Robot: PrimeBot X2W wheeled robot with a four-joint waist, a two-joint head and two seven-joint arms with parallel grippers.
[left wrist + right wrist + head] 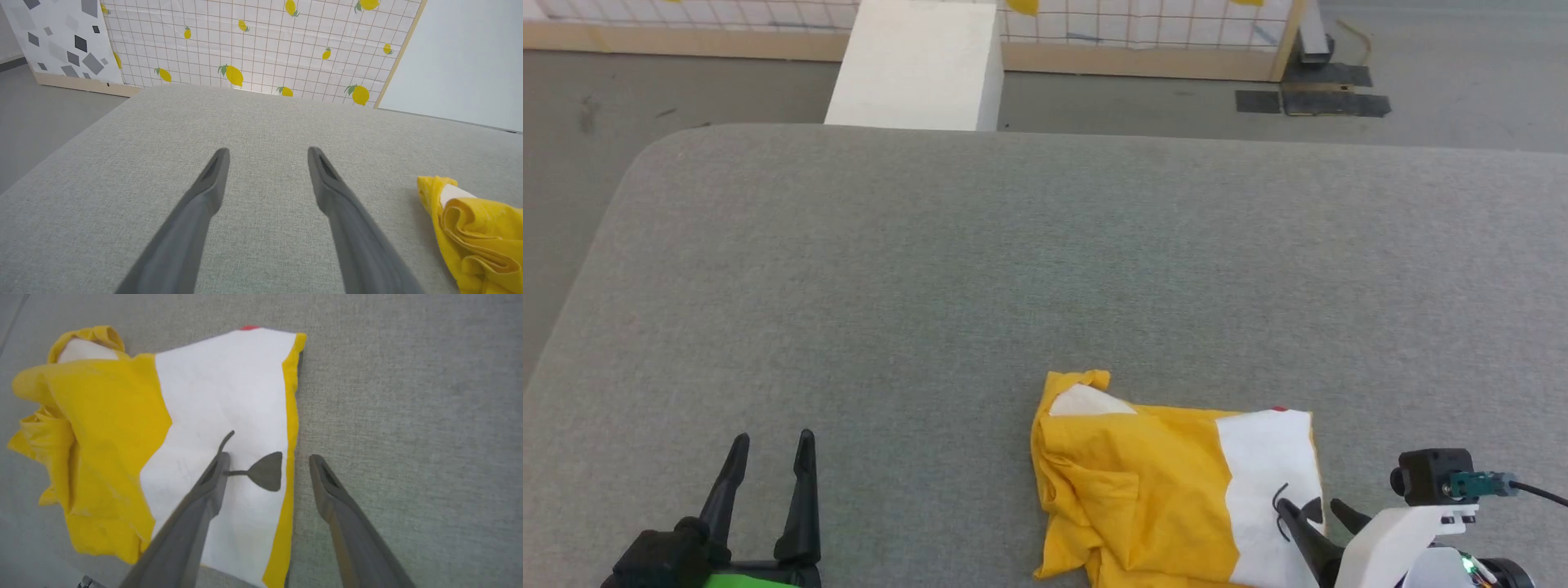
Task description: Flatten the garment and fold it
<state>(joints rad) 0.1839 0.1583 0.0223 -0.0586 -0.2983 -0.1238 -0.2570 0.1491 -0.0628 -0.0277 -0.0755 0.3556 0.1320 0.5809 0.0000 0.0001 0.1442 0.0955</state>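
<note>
**Shirt bunched at the near edge, nothing flattened or folded yet**

The mustard-yellow T-shirt [1143, 490] lies in a loose heap on the grey cloth-covered worktop [1013, 269]. It sits close to the near edge and on the robot's right side. Most of the worktop beyond it and to its left is bare. The shirt is doubled over itself. Its left part is a wad of rumpled yellow folds with a curled bit sticking up at the far corner. Its right part is smoother and shows a broad white patch of the print, with a sliver of red at the far edge and a dark brown mark nearer the robot.

By the look of it, the task is at its very start. No sleeve, hem or collar is spread out, and no tidy fold has been made. All of the flattening and all of the folding are left to do.

The right claw [1311, 505] is over the shirt's right edge with its jaws apart. In the right wrist view, one finger is over the white print beside the dark mark and the other is over bare worktop just past the yellow border. It grips nothing, and I cannot tell whether it touches the cloth. The left claw [772, 441] is well apart from the shirt on the left, over bare worktop. Its jaws are also spread and empty.
</note>
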